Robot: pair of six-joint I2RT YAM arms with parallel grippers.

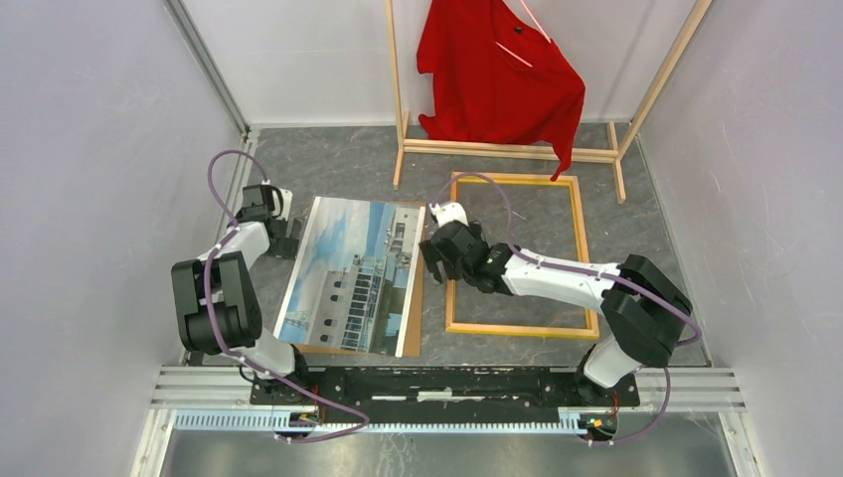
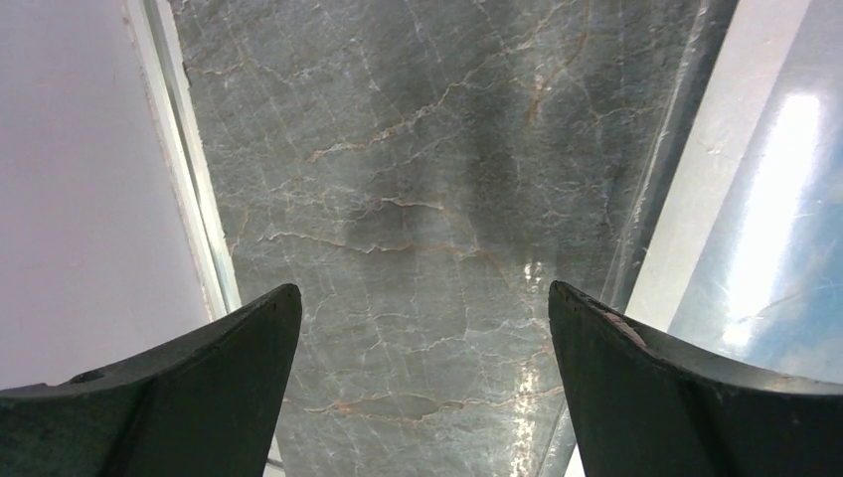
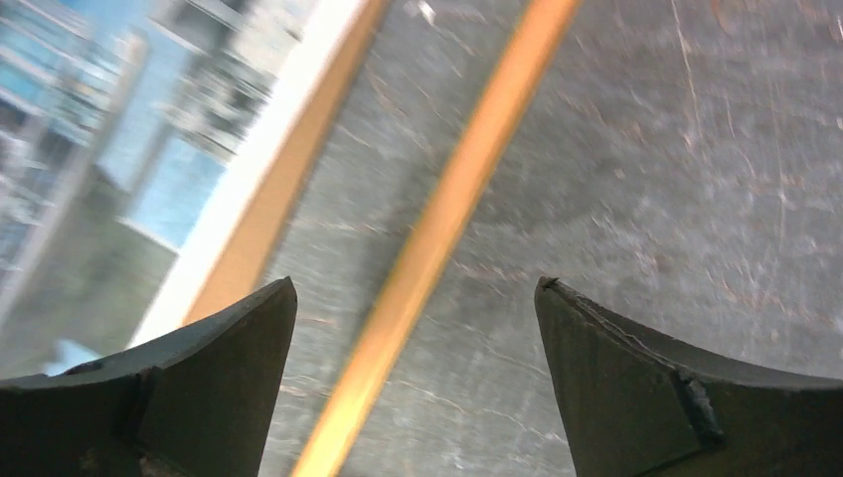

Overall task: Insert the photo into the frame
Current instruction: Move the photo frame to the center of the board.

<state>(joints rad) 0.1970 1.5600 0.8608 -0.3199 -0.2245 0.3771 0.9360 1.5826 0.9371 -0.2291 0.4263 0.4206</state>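
The photo [image 1: 353,273] lies flat and face up, left of the table's [image 1: 348,164] centre, its long sides running away from you. It rests on a brown backing board [image 1: 415,308], which shows as a thin strip along its right edge. The frame [image 1: 517,329] lies flat just to the right of the photo. It is apart from the photo and holds nothing, so grey tabletop shows through its opening.

Your right gripper [image 3: 413,288] hangs over the frame's left rail, close to the gap between frame and board. Its jaws stand wide apart and hold nothing. In the blurred right wrist view the rail runs diagonally beneath them.

Your left gripper [image 2: 422,298] sits at the photo's far left corner, over bare table. Its jaws are also spread wide and empty, and the photo's glossy edge lies just past the right-hand finger [image 2: 676,397].

Behind the frame stands a wooden clothes rack [image 1: 507,151] carrying a red shirt [image 1: 497,70].
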